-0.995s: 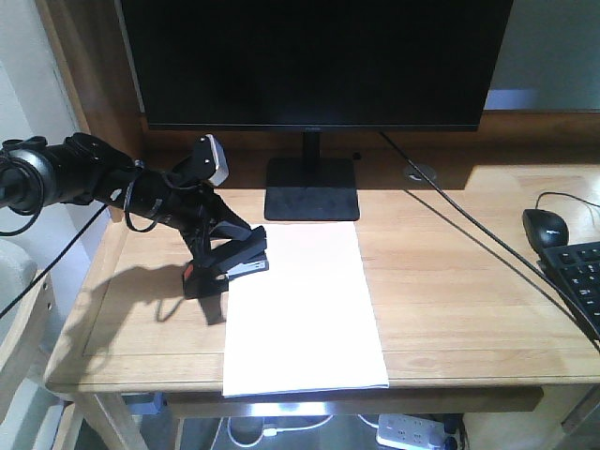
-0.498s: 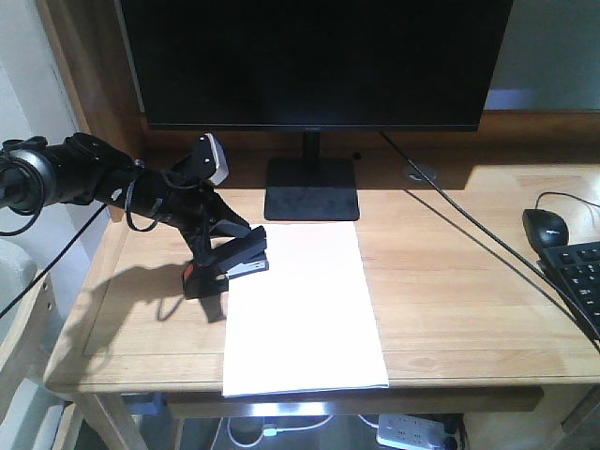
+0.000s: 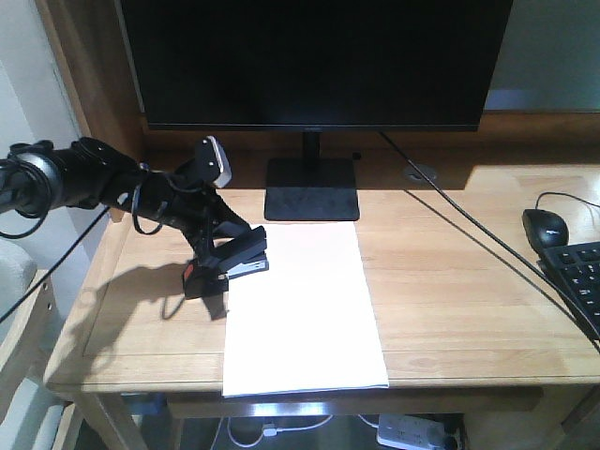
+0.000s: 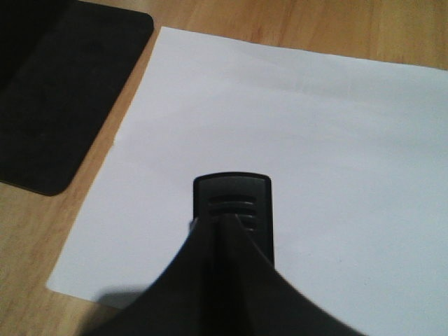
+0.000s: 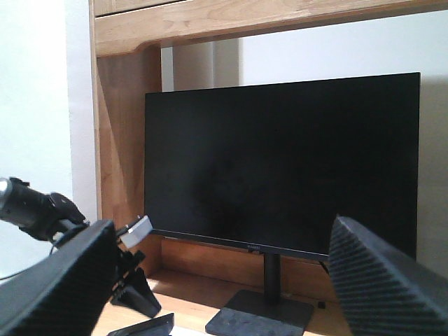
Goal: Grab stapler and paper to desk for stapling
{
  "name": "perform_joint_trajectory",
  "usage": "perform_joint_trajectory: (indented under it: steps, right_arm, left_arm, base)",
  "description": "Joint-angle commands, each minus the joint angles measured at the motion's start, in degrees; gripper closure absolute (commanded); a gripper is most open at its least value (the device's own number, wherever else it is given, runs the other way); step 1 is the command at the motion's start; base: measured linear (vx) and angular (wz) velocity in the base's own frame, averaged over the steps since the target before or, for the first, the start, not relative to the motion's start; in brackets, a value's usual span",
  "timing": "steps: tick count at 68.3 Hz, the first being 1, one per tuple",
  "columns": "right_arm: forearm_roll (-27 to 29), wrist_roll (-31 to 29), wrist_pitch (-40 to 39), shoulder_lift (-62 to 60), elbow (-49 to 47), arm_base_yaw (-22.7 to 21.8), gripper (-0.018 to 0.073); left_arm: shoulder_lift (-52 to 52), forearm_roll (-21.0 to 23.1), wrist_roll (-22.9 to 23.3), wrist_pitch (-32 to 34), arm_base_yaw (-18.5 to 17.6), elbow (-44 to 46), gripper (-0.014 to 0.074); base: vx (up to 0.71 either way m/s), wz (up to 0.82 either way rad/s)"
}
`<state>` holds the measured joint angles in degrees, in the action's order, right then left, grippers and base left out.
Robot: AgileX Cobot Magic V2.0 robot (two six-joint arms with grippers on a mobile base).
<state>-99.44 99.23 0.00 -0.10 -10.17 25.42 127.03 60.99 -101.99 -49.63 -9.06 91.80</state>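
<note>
- Front view: the stapler (image 3: 228, 267) is beneath the closed left gripper (image 3: 217, 251), its nose over the upper left corner of the paper (image 3: 302, 309) and its orange-red rear off the sheet, on or just above the desk (image 3: 469, 281). Compared with a second ago, the arm is shifted only slightly and the stapler is hardly moved, so alignment is judged finished and pressing is probably next. No containers are seen (only a monitor (image 3: 314, 61), mouse (image 3: 547, 225) and keyboard (image 3: 581, 281)).
- Left wrist view: the stapler (image 4: 234, 217) is seen beneath the closed dark fingers, pointing across the paper (image 4: 315, 154), near the monitor base (image 4: 56, 91).
- Right wrist view: the right gripper (image 5: 224, 280) is held wide and empty, well apart from the paper, facing the monitor (image 5: 280, 161).
</note>
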Motion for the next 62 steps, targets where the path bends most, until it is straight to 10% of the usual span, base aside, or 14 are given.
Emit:
perform_joint_trajectory:
  steps: [1, 62]
  right_arm:
    - [-3.29, 0.03, 1.19, 0.67, -1.48, -0.28, -0.0021]
    - [-3.29, 0.03, 1.17, 0.67, -1.48, -0.28, -0.0021]
  left_arm:
    - [-1.48, 2.80, 0.10, -1.34, -0.61, 1.46, 0.0603]
    - [4.45, -0.42, 6.04, -2.78, -0.61, 1.46, 0.0603]
  base:
    - [0.00, 0.00]
    - [0.00, 0.00]
